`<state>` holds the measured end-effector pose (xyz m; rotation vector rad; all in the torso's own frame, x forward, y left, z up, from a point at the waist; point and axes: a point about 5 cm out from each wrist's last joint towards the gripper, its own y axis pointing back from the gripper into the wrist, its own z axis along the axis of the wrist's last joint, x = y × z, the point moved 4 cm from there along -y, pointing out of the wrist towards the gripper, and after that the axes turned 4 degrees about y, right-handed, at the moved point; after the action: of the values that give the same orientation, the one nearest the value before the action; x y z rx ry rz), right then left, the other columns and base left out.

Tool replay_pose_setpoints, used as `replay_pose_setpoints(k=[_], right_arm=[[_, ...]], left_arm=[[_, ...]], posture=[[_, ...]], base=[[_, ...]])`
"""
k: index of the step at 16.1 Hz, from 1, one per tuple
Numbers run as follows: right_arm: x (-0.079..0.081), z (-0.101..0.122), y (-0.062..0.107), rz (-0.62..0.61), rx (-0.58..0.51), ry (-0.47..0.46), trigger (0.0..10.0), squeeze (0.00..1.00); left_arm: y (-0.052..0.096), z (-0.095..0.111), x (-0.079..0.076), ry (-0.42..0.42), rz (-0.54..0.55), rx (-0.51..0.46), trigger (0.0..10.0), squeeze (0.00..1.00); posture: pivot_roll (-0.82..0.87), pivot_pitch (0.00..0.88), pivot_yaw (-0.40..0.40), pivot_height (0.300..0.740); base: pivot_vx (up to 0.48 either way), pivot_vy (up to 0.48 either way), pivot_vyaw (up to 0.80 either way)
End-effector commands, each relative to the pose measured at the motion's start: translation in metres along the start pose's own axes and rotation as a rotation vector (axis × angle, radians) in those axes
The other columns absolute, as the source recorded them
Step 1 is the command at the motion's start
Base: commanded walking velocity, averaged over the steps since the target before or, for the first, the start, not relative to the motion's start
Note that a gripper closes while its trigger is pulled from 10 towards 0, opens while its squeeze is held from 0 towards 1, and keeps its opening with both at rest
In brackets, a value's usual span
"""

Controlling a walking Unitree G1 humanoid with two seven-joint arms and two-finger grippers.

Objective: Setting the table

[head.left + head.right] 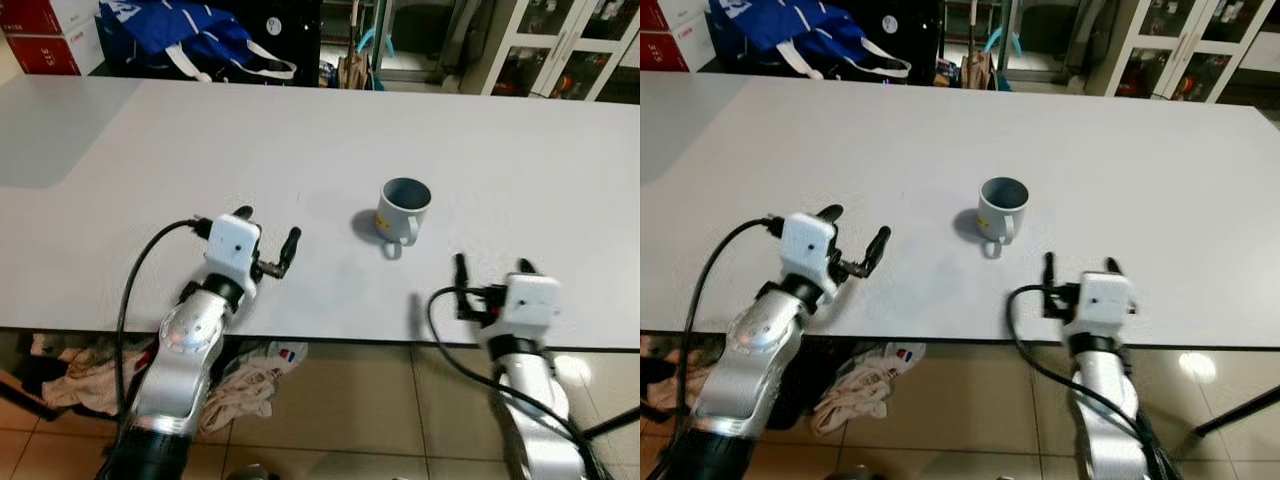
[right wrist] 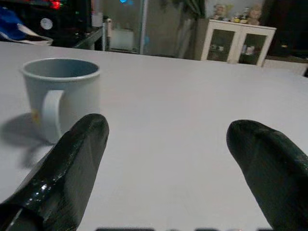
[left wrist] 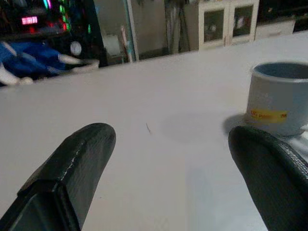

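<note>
A pale blue mug [image 1: 403, 210] stands upright on the white table [image 1: 300, 140], its handle turned toward the near edge. In the right wrist view the mug [image 2: 60, 96] sits ahead of the fingers, off to one side. The left wrist view catches the mug [image 3: 279, 98] at the frame's edge. My left gripper [image 1: 268, 238] rests open over the table's near part, left of the mug, with nothing between its fingers. My right gripper [image 1: 492, 268] is open near the front edge, right of and nearer than the mug, also holding nothing.
A blue bag [image 1: 185, 35] with white straps lies beyond the far edge. Red boxes [image 1: 45, 40] stand at the back left, glass-door cabinets [image 1: 560, 45] at the back right. Crumpled cloths [image 1: 245, 385] lie on the tiled floor under the front edge.
</note>
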<state>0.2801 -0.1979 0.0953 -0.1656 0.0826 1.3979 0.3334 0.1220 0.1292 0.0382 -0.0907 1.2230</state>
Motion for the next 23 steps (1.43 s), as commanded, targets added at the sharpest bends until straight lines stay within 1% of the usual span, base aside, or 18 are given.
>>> replay_pose_setpoints(k=[1, 2, 6, 9, 12, 14, 16, 17, 19, 20, 21, 23], right_arm=[[-0.009, 0.001, 0.002, -0.036, 0.007, 0.006, 10.0, 0.0], [-0.012, 0.002, 0.003, -0.05, 0.006, 0.008, 10.0, 0.0], [-0.017, 0.006, 0.005, -0.083, -0.01, 0.018, 10.0, 0.0], [-0.02, 0.006, 0.005, -0.104, -0.015, 0.017, 10.0, 0.0], [-0.017, 0.005, -0.003, -0.104, -0.014, 0.017, 10.0, 0.0], [-0.014, 0.003, -0.006, -0.086, -0.008, 0.017, 10.0, 0.0], [-0.01, 0.002, -0.008, -0.066, -0.001, 0.015, 10.0, 0.0], [-0.007, 0.001, -0.01, -0.055, 0.0, 0.017, 10.0, 0.0], [-0.006, 0.001, -0.012, -0.05, -0.001, 0.02, 10.0, 0.0], [-0.006, 0.002, -0.014, -0.047, -0.002, 0.022, 10.0, 0.0], [-0.007, 0.001, -0.016, -0.046, -0.002, 0.024, 10.0, 0.0], [-0.008, 0.001, -0.016, -0.046, -0.001, 0.028, 10.0, 0.0]], left_arm=[[-0.006, -0.002, -0.001, 0.014, -0.003, 0.012, 10.0, 0.0], [-0.01, -0.003, -0.005, 0.018, -0.019, 0.016, 10.0, 0.0], [-0.022, -0.001, -0.012, 0.019, -0.051, 0.006, 10.0, 0.0], [-0.029, 0.004, -0.012, 0.039, -0.055, -0.005, 10.0, 0.0], [-0.023, -0.003, -0.017, 0.031, -0.024, 0.003, 10.0, 0.0], [-0.022, -0.005, -0.014, 0.052, 0.003, 0.013, 10.0, 0.0], [-0.024, -0.003, -0.013, 0.076, 0.015, 0.014, 10.0, 0.0], [-0.026, 0.0, -0.014, 0.074, 0.013, 0.006, 10.0, 0.0], [-0.027, 0.0, -0.014, 0.072, 0.027, 0.008, 10.0, 0.0], [-0.027, -0.002, -0.015, 0.087, 0.033, 0.016, 10.0, 0.0], [-0.027, -0.002, -0.015, 0.073, 0.034, 0.017, 10.0, 0.0], [-0.027, -0.002, -0.015, 0.071, 0.037, 0.017, 10.0, 0.0]], posture=[[0.01, 0.0, 0.031, 0.74], [-0.01, 0.0, 0.043, 0.74], [-0.04, 0.0, 0.061, 0.74], [-0.04, 0.0, 0.073, 0.74], [-0.03, 0.0, 0.069, 0.74], [-0.01, 0.0, 0.054, 0.74], [0.0, 0.0, 0.044, 0.74], [0.0, 0.0, 0.041, 0.74], [0.0, 0.0, 0.038, 0.74], [0.0, 0.0, 0.036, 0.74], [0.0, 0.0, 0.036, 0.74], [0.0, 0.0, 0.034, 0.74]], base=[[0.0, 0.0, 0.0], [0.0, 0.0, 0.0], [0.0, 0.0, 0.0], [0.0, 0.0, 0.0], [0.0, 0.0, 0.0], [0.0, 0.0, 0.0], [0.0, 0.0, 0.0], [0.0, 0.0, 0.0], [0.0, 0.0, 0.0], [0.0, 0.0, 0.0], [-0.304, 0.0, 0.0], [-0.339, 0.0, 0.0]])
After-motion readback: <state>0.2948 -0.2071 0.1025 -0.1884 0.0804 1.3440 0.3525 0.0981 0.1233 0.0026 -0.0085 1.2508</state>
